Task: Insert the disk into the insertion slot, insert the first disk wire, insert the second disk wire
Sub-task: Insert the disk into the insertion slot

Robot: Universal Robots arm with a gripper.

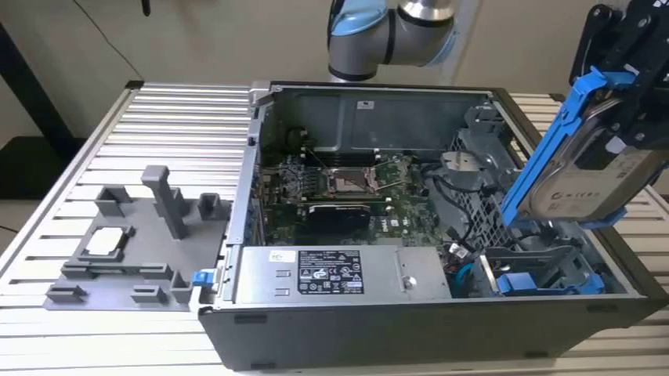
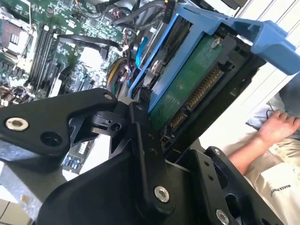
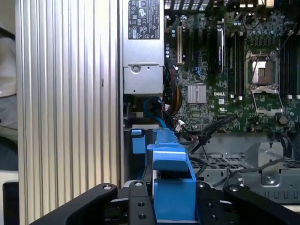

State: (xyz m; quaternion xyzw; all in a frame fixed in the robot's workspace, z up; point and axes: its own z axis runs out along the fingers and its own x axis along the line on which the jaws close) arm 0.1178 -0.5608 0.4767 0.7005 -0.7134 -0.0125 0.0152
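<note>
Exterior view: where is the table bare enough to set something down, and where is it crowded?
Bare: ribbed table behind the grey fixture, and the strip in front of it. Crowded: inside the case, most under the held disk.

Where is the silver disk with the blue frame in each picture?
Exterior view: silver-grey disk in blue plastic frame over grey computer case, at the exterior view's right.
Second wrist view: disk, green underside showing.
First wrist view: disk's blue frame, edge-on.
Shared landmark: green motherboard.

Robotics lab, opened computer case (image 1: 418, 337), slatted table (image 1: 157, 125)
</note>
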